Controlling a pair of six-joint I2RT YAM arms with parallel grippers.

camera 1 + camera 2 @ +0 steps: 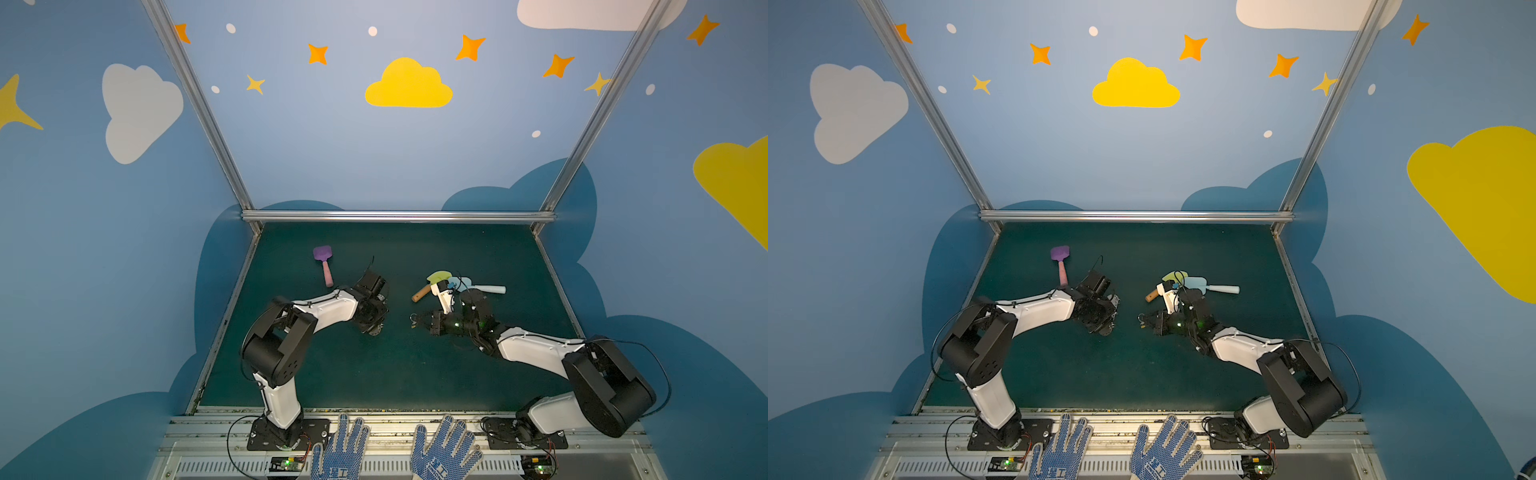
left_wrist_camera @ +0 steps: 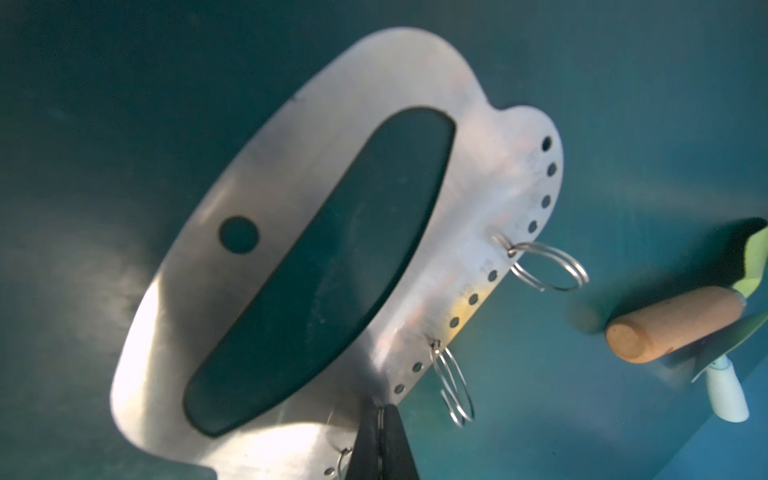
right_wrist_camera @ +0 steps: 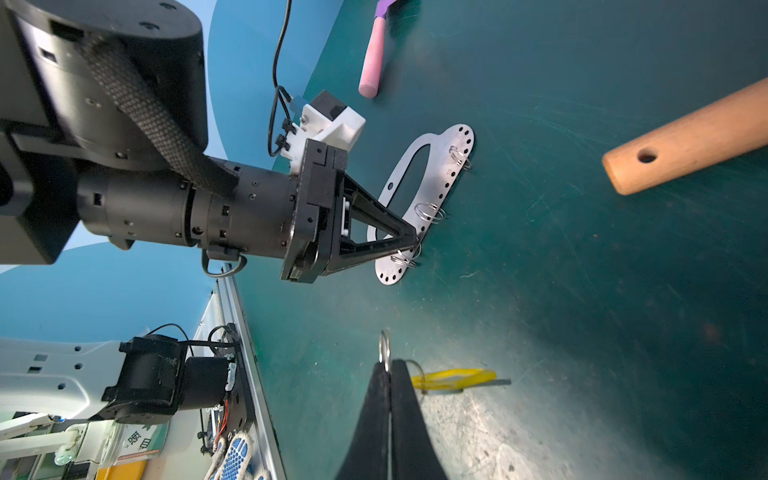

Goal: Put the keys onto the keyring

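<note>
The keyring [image 2: 291, 137] is a flat grey plate with an oblong cut-out, a row of edge holes and three small wire rings. My left gripper [image 2: 382, 411] is shut on the plate's holed edge, as the right wrist view also shows [image 3: 415, 245]. In both top views the plate [image 1: 376, 331] is mostly hidden under that gripper. The keys [image 3: 453, 379], a yellow-headed one and a silver one, hang from a small ring. My right gripper [image 3: 387, 368] is shut on that ring, a short way right of the plate [image 1: 419, 322].
On the green mat lie a purple spatula with a pink handle [image 1: 324, 266], an orange-handled yellow-green shovel [image 1: 422, 292] and a light blue shovel with a white handle [image 1: 490, 289]. Two blue-dotted gloves [image 1: 345, 449] lie at the front rail.
</note>
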